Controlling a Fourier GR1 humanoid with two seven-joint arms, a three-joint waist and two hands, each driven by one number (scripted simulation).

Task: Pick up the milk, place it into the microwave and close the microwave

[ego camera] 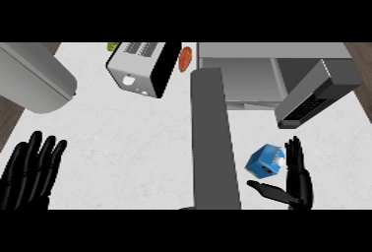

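Observation:
The milk (264, 161) is a small blue carton, tilted, on the white counter (131, 147) at the lower right. My right hand (296, 182) stands just to its right, fingers straight and pointing away from me, thumb stretched out to the left below the carton; it is open and not curled round the carton. The grey microwave (240, 74) stands at the back right with its cavity showing and a dark keypad panel (314, 101) on its right. A long grey panel (214, 142), apparently its open door, runs from its left corner toward me, left of the milk.
My left hand (29, 172) rests open at the lower left, fingers up. A toaster (141, 69) stands at the back centre, with an orange-red item (186, 58) beside it. A large grey rounded body (33, 78) fills the back left corner.

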